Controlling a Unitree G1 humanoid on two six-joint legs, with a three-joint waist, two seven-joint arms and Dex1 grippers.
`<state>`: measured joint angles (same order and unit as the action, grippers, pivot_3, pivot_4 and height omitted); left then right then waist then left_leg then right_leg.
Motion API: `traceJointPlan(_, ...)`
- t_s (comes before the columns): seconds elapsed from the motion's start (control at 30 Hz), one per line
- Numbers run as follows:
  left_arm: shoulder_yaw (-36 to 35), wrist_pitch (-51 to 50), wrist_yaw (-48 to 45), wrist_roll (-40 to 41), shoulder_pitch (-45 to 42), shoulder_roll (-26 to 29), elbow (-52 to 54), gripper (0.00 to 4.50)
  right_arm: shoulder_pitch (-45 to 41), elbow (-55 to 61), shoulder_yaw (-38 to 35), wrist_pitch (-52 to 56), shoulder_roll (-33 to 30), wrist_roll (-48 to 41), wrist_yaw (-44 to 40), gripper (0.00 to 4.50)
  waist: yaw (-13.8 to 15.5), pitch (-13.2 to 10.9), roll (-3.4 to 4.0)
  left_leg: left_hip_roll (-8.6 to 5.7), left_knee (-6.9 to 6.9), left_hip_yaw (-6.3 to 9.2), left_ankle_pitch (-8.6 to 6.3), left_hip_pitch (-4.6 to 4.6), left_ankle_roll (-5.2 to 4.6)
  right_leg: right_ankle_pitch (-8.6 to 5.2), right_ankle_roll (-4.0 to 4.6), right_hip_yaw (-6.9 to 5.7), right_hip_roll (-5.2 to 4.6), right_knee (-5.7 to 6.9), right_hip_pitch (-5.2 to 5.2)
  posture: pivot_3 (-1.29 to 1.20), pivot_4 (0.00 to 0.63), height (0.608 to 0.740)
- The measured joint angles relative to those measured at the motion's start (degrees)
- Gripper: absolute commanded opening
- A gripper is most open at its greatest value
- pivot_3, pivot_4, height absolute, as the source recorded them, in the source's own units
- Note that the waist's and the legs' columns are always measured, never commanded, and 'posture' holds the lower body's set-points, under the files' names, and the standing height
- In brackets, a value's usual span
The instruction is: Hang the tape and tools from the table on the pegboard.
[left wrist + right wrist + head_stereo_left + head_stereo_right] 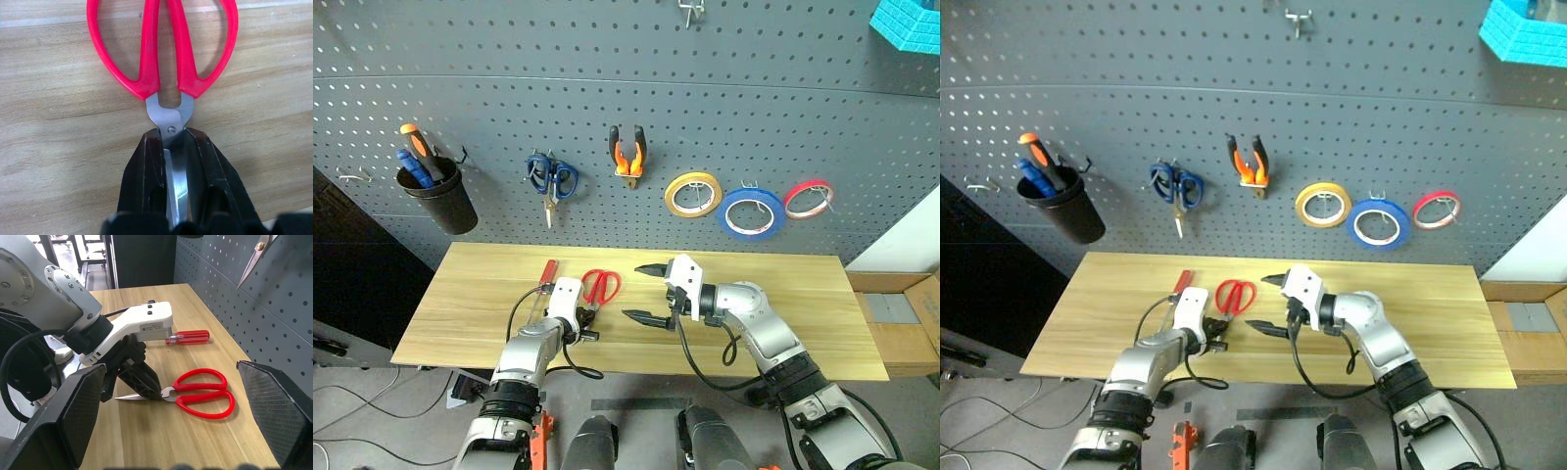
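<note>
One red-handled scissors (161, 54) clamped in the left gripper (173, 161); right gripper (648, 292) spread apart.

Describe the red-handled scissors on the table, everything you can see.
The red-handled scissors have two glossy red, plastic-looking loop handles and bright metal blades joined by a small screw. They lie flat and closed on the table, handles toward the pegboard. The left gripper is shut on the blades just below the pivot.

Even bright light, soft shadows, sharp focus throughout.
</note>
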<state>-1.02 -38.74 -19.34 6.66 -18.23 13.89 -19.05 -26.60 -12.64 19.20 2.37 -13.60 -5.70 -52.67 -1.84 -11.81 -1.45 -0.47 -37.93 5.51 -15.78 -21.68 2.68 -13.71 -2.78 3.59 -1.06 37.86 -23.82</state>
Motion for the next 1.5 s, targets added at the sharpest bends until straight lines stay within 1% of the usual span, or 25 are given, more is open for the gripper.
traceJointPlan(0.2,-0.02,0.50,0.07,-0.13,0.11,-0.01,0.11,0.24,0.00,0.00,0.00,0.00,-0.09,-0.01,-0.33,4.50,0.00,0.00,0.00,0.00,0.00,0.00,0.00,0.00,0.00,0.00,0.00,0.00,0.00,0.00,0.00,0.01,0.176,0.740)
traceJointPlan(0.27,0.03,1.08,0.36,-0.19,1.13,-0.03,1.19,0.24,-0.01,0.00,-0.01,-0.01,-0.18,-0.02,-0.57,4.50,-0.04,0.00,0.00,0.01,0.01,0.02,0.00,-0.01,0.00,0.00,0.00,0.01,0.00,-0.02,-0.01,0.01,0.171,0.740)
traceJointPlan(0.37,-0.23,3.33,1.55,-0.32,4.97,-0.05,5.12,0.24,-0.01,0.01,-0.07,-0.06,-0.60,-0.05,-0.91,4.50,-0.03,0.00,0.00,0.04,0.03,0.14,0.00,-0.13,0.01,0.00,0.01,0.04,-0.06,-0.04,-0.16,0.01,0.159,0.740)
traceJointPlan(0.43,-0.30,4.38,1.70,-0.51,8.06,0.63,9.52,0.24,0.04,0.20,-0.14,-0.04,-0.99,-0.10,-1.01,4.50,0.04,0.00,0.00,0.05,0.04,0.17,0.00,-0.24,0.02,0.01,0.01,0.05,-0.12,-0.04,-0.26,0.01,0.152,0.740)
traceJointPlan(0.53,0.77,5.99,1.88,-2.40,13.33,3.25,18.51,0.24,0.41,2.33,-0.93,1.24,-1.12,-0.90,-0.81,4.50,0.07,0.02,0.00,0.05,0.08,0.20,0.00,-0.24,0.02,0.00,0.02,0.08,-0.13,-0.06,-0.26,0.02,0.136,0.740)
traceJointPlan(0.67,0.66,6.75,4.16,-3.04,21.29,2.87,32.64,0.24,1.21,7.43,-4.33,6.38,-0.52,-4.50,1.31,4.50,0.22,0.05,-0.01,0.05,0.08,0.23,-0.01,-0.25,0.03,0.00,0.02,0.10,-0.23,-0.13,-0.23,0.05,0.121,0.740)
traceJointPlan(0.73,0.89,8.34,5.53,-5.02,25.88,3.21,38.24,0.24,1.90,10.41,-5.99,9.24,0.77,-7.07,2.98,4.50,0.24,0.09,-0.01,0.07,0.10,0.23,-0.01,-0.24,0.02,-0.01,0.03,0.10,-0.21,-0.12,-0.24,0.05,0.113,0.740)
traceJointPlan(0.83,0.59,13.83,7.26,-8.26,32.25,5.01,43.35,0.24,3.65,15.24,-7.96,13.08,1.85,-10.86,5.15,4.50,0.27,0.22,0.00,0.08,0.11,0.17,-0.01,-0.25,0.02,-0.03,0.06,0.10,-0.19,-0.12,-0.24,0.06,0.102,0.740)
traceJointPlan(0.93,-0.85,19.72,8.80,-9.88,34.76,4.91,45.38,0.24,4.12,18.23,-8.71,15.65,2.38,-13.60,5.62,4.50,0.44,0.63,-0.01,0.05,0.08,0.02,-0.01,-0.24,0.02,-0.03,0.06,0.05,-0.11,-0.13,-0.21,0.06,0.093,0.740)
traceJointPlan(1.03,-4.18,23.00,10.47,-9.86,34.23,3.91,46.14,0.24,4.06,20.48,-9.06,18.08,3.37,-16.73,5.57,4.50,0.54,1.33,0.01,0.05,0.06,-0.06,0.00,-0.22,0.01,-0.04,0.07,0.01,-0.01,-0.12,-0.17,0.06,0.079,0.740)
traceJointPlan(1.17,-7.08,25.32,10.94,-9.23,29.32,4.28,45.90,0.24,2.08,20.38,-9.45,18.36,4.07,-18.42,5.97,4.50,0.60,2.22,-0.02,0.00,0.00,-0.12,0.01,-0.18,0.01,-0.04,0.07,0.00,0.04,-0.11,-0.12,0.06,0.072,0.740)
traceJointPlan(1.33,-7.47,28.07,8.86,-9.14,23.58,7.28,42.88,0.24,-0.44,18.57,-10.31,17.56,4.78,-18.43,6.66,4.50,0.48,3.25,-0.01,-0.03,0.03,-0.17,0.00,-0.07,0.01,-0.03,0.08,0.02,0.19,-0.10,-0.07,0.05,0.070,0.740)
traceJointPlan(1.5,-7.67,28.57,7.21,-7.37,20.71,7.15,38.99,0.24,-0.53,17.43,-10.64,16.99,4.93,-18.30,7.49,4.50,0.38,3.48,-0.03,-0.01,0.03,-0.17,0.00,-0.06,0.00,-0.02,0.09,0.04,0.19,-0.04,-0.08,0.04,0.068,0.740)
